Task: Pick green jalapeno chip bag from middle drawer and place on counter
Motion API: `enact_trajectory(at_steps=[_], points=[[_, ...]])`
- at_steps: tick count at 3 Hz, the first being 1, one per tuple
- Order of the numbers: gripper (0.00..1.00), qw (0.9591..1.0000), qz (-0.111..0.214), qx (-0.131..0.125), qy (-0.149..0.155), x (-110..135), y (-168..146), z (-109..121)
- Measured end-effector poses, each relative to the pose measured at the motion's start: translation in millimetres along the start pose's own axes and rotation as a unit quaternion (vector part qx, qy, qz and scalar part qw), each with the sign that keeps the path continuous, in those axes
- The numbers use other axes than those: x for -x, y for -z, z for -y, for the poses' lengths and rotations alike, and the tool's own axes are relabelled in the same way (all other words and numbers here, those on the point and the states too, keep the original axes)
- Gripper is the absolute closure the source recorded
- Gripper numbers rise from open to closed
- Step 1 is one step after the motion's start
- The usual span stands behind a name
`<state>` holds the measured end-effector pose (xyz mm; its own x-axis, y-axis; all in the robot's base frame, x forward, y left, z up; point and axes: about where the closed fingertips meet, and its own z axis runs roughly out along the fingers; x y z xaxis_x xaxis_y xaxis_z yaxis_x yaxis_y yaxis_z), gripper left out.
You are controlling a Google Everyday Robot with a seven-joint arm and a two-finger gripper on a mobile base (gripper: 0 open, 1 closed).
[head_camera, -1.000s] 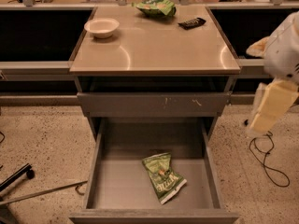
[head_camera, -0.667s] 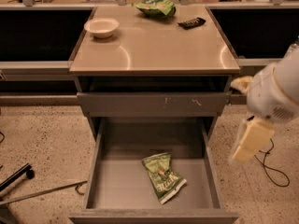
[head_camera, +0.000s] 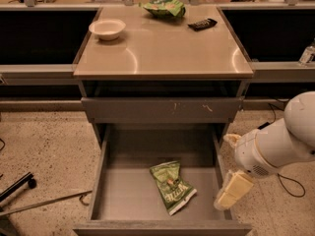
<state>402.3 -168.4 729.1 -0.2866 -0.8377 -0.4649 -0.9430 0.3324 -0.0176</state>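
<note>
Chip bag [head_camera: 172, 187]: likely light, soft, slippery foil, flat near drawer [head_camera: 123, 200] front-right; best pinched at an end seam; gripper [head_camera: 231, 191] at the drawer's right edge, fully open.

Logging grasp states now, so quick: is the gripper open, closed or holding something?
Gripper: open; it hangs at the right wall of the middle drawer, apart from the green jalapeno chip bag.
</note>
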Motion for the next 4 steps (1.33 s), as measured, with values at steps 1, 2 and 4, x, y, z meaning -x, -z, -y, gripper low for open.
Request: enact_trajectory(at_steps=[1,2,4], points=[[0.00,1.0000,0.005,0.000,-0.003,0.5,-3.9,-1.0],[0.00,0.9997,0.015,-0.005,-0.017,1.8,-22.2,2.6],[0.00,0.9839,0.042,0.032,-0.171,-4.5,-184.3,3.4]])
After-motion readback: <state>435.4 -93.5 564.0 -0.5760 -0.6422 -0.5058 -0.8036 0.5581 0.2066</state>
